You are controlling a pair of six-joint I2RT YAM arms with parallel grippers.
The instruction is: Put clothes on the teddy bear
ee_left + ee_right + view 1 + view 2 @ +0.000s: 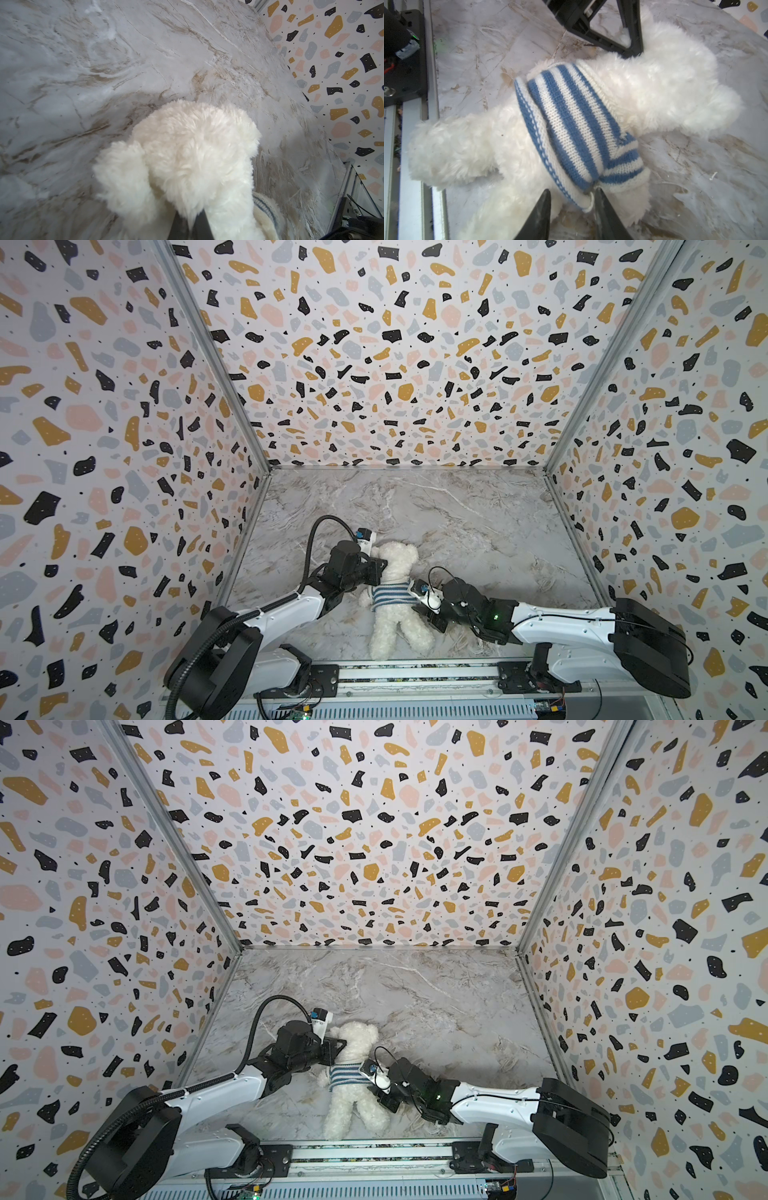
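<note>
1. Teddy bear lies flat on the marble table between the two sets of fingers. Its head points to the far wall and its legs toward the near rail.
2. Striped shirt is on the torso, blue and white bands running around the body. One sleeve covers the arm nearest the right fingers. Head and legs are bare fur.
3. Left gripper: jaws closed tight, tips buried in fur at the bear's neck, just above the shirt collar. In the left wrist view the tips meet on a tuft of fur, with the bear's head directly beyond them.
4. In the right wrist view the left gripper presses into the bear on the side of the body away from the right fingers.
5. Right gripper: jaws parted to a narrow gap, clamping nothing. The shirt hem sits just ahead of that gap, and its rolled edge touches one fingertip.
6. In both top views the right fingers are mostly hidden under the wrist camera, close beside the bear's sleeved arm.
</note>
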